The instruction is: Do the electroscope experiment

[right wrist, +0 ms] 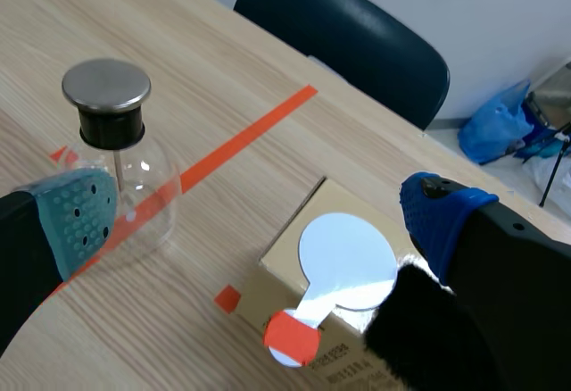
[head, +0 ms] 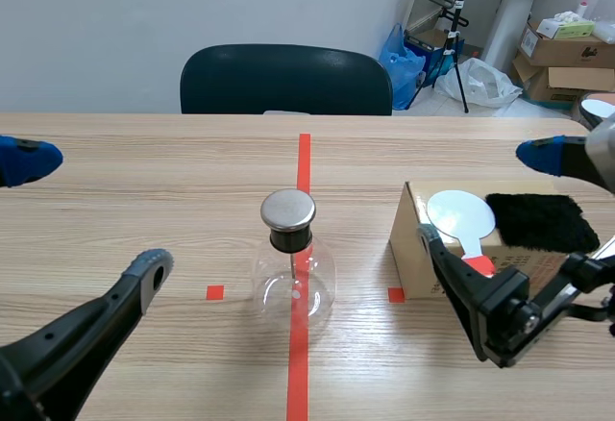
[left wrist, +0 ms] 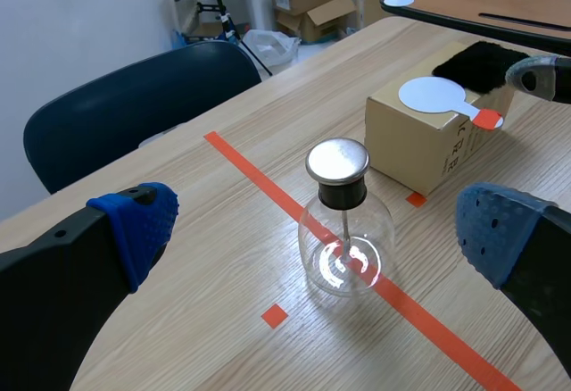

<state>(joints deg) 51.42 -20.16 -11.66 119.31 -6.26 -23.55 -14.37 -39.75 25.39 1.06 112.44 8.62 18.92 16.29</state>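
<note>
**Glass flask in the middle, both grippers wide open**

Black fingers with soft pads stand far apart on the right gripper (right wrist: 260,214). It is open and holds nothing. Just ahead of it, between the fingers, lies the white disc (right wrist: 346,261) with its red handle (right wrist: 292,337). The disc rests flat on top of the box (head: 411,248), and the handle pokes out at the box's near side. A fuzzy black cloth (head: 538,221) sits on the box too, touching the disc's rim.

The left gripper (head: 86,214) is open as well and holds nothing. It hangs over the left part of the table (head: 144,181).

The glass flask (head: 294,284) stands upright in the middle of the table, right on the red line. Its metal cap (head: 287,210) is on top. The box is nearer the table's right edge, close to the flask but not touching it.

I think the next job is to pick up the disc. To do it well, the right gripper should come straight down and pinch only the red handle, not the white part. It should go slowly so the box does not slide. It should also keep away from the flask, which could tip or roll.
</note>
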